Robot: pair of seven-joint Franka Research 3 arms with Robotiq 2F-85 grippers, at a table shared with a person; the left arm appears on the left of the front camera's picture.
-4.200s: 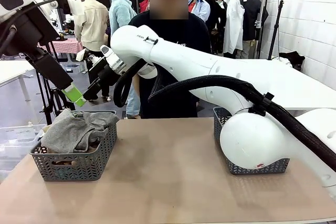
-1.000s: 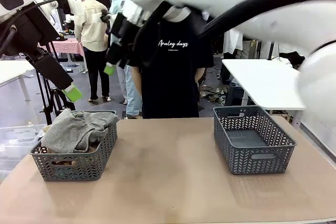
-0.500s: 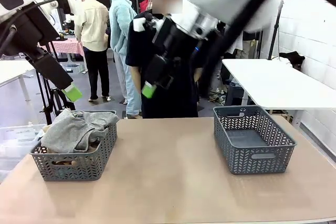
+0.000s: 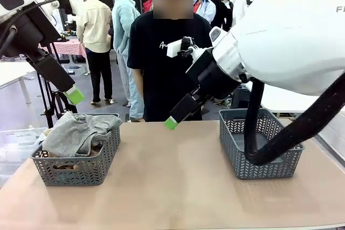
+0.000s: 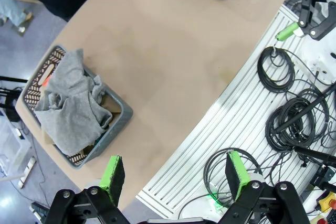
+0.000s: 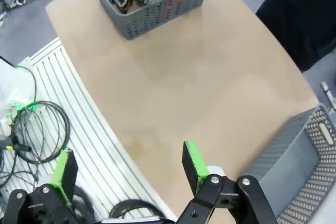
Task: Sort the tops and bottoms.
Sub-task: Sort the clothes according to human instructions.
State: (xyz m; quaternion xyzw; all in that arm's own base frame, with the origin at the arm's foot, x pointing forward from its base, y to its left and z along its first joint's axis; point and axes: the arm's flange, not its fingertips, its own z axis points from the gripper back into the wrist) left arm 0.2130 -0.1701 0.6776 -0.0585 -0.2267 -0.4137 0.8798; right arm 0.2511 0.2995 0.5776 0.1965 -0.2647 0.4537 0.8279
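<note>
Below the left jaws (image 4: 75,96), spread wide and empty, the left basket (image 4: 75,168) holds a heap with the grey garment (image 4: 81,132) on top. Right of it, bare bench (image 4: 172,181), right jaws (image 4: 171,124) hanging wide apart above. Right basket (image 4: 261,152) looks empty, so sorting's barely started, I'd guess.

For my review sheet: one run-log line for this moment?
left end effector: open, empty | right end effector: open, empty | grey garment: in left basket
</note>
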